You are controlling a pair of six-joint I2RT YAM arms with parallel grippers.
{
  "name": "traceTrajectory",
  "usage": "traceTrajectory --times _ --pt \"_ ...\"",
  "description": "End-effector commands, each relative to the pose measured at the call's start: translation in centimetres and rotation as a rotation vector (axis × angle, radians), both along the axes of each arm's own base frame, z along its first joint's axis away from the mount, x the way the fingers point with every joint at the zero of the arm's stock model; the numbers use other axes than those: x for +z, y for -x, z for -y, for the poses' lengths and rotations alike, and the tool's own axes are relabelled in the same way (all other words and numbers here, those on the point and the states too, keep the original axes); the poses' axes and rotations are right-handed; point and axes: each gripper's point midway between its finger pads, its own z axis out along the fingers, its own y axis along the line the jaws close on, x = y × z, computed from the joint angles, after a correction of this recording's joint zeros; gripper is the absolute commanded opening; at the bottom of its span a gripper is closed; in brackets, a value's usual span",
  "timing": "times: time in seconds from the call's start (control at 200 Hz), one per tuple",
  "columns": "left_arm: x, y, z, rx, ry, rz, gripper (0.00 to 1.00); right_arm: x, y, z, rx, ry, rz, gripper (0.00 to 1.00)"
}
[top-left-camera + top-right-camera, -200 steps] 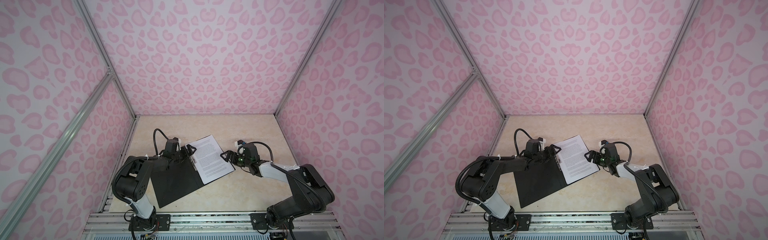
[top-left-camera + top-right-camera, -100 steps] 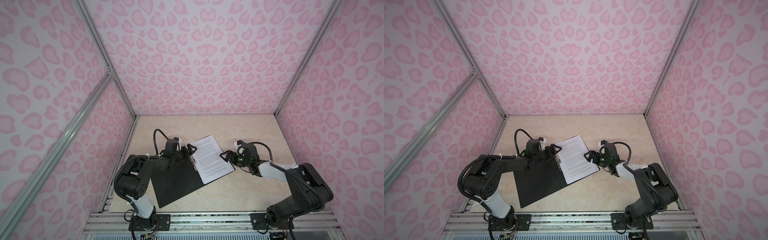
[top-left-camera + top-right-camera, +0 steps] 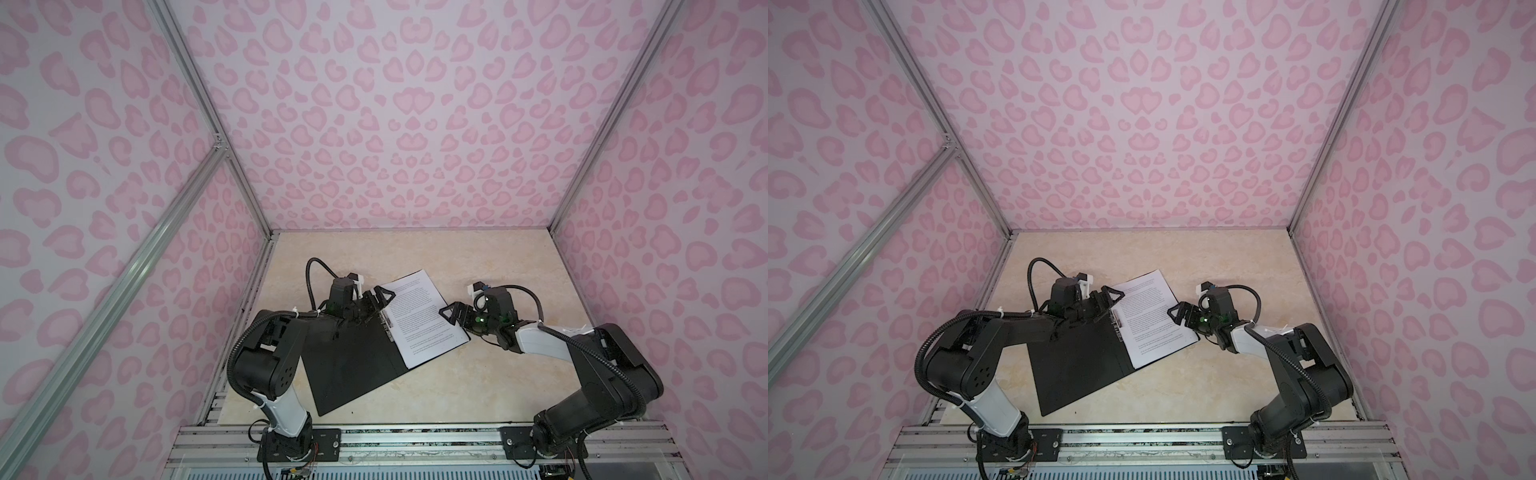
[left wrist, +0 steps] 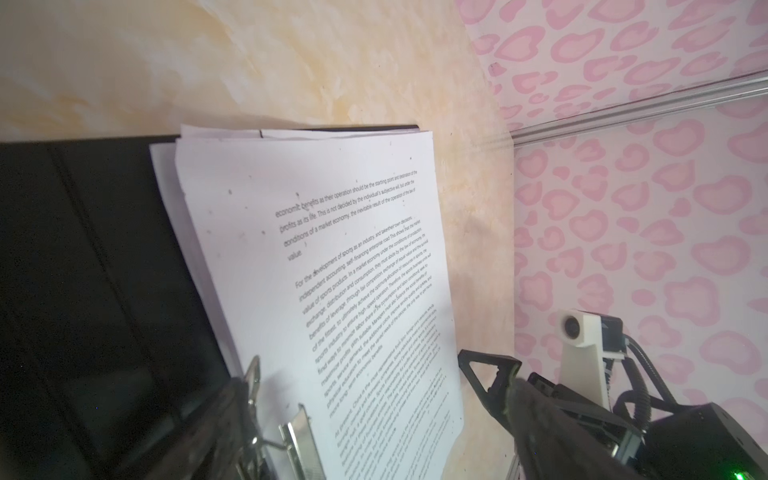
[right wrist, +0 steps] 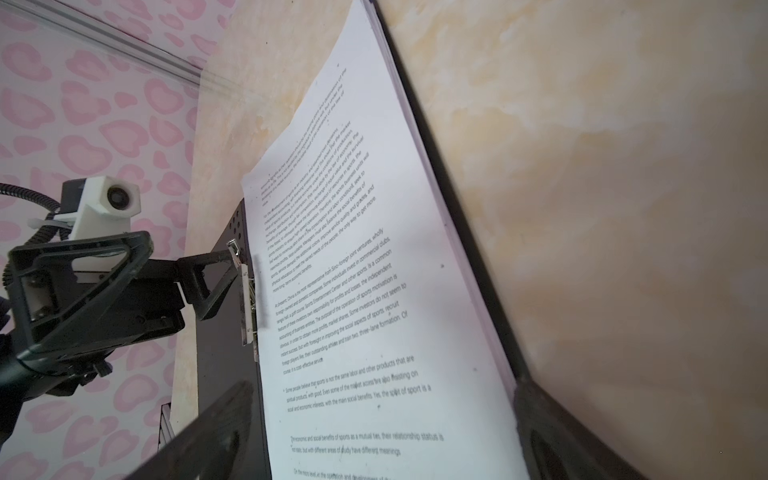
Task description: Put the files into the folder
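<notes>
Spreading wide, the left pincer [image 3: 376,302] sits at the folder's [image 3: 353,365] clip [image 3: 386,326]. The right pincer [image 3: 454,318], equally spread, sits at the files' [image 3: 419,320] outer edge, with bare tabletop [image 3: 478,382] beyond.

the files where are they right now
In both top views the files lie stacked on the right half of the open folder, mid-table, between the left gripper by the clip and the right gripper.

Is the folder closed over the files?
No, the folder lies open with its black inside showing, and the files lie uncovered on one half of it.
</notes>
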Motion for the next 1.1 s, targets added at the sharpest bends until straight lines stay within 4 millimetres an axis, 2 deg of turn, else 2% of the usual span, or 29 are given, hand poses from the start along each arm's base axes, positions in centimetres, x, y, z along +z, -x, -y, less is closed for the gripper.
traceTrajectory --times 0.0,0.375,0.855,1.095 --pt "1.8 -0.2 0.4 -0.014 0.043 0.056 0.99 0.5 -0.4 -0.3 0.005 -0.019 0.022 0.97" --pt "3.3 1.1 0.9 -0.042 0.074 0.086 0.99 0.6 -0.5 -0.3 0.005 -0.022 0.027 0.97" --pt "3.0 4.1 2.8 -0.100 0.071 0.089 0.99 1.1 -0.4 -0.2 -0.001 0.001 0.043 0.97" --pt "5.0 4.5 3.2 -0.120 0.076 0.124 1.00 1.2 -0.4 0.0 -0.012 0.008 0.046 0.97"
